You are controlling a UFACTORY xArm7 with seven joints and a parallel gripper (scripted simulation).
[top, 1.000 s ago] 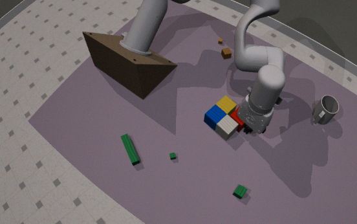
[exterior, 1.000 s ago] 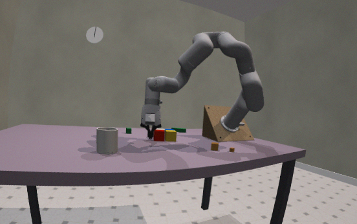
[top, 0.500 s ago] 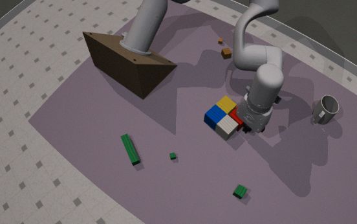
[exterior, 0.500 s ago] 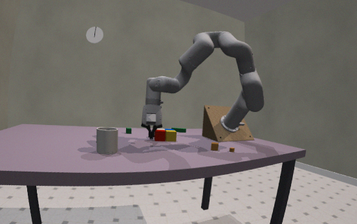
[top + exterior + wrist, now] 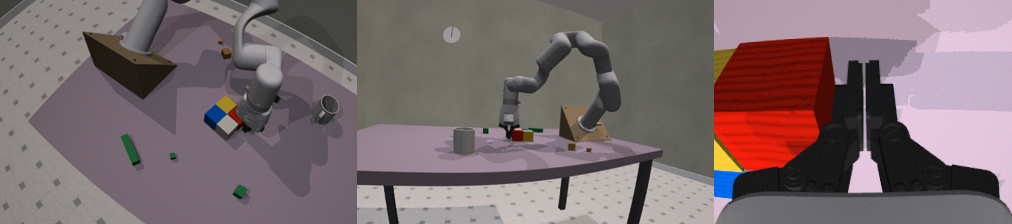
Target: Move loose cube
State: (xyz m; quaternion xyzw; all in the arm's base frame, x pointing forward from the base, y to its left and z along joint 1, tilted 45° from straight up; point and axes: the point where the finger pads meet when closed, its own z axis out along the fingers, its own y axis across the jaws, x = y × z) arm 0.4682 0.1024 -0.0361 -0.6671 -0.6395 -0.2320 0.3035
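Note:
The red cube point(image 5: 235, 117) point(image 5: 517, 135) point(image 5: 781, 96) sits in the corner of a square with the blue cube point(image 5: 213, 114), the yellow cube point(image 5: 226, 103) point(image 5: 528, 135) and the white cube point(image 5: 227, 125). The four look tightly packed in the top view. My gripper point(image 5: 247, 129) point(image 5: 508, 136) point(image 5: 864, 80) is shut on nothing, low over the table. Its fingers stand right beside the red cube's outer face, on the side away from the blue cube. In the top view my wrist hides part of the red cube.
A grey cup point(image 5: 326, 109) point(image 5: 464, 140) stands to the right of the cubes. The brown wedge base point(image 5: 129, 65) point(image 5: 572, 126) holds the arm. A green bar point(image 5: 130, 149), two small green blocks point(image 5: 173, 156) point(image 5: 240, 191) and two brown blocks point(image 5: 226, 52) point(image 5: 220, 41) lie scattered.

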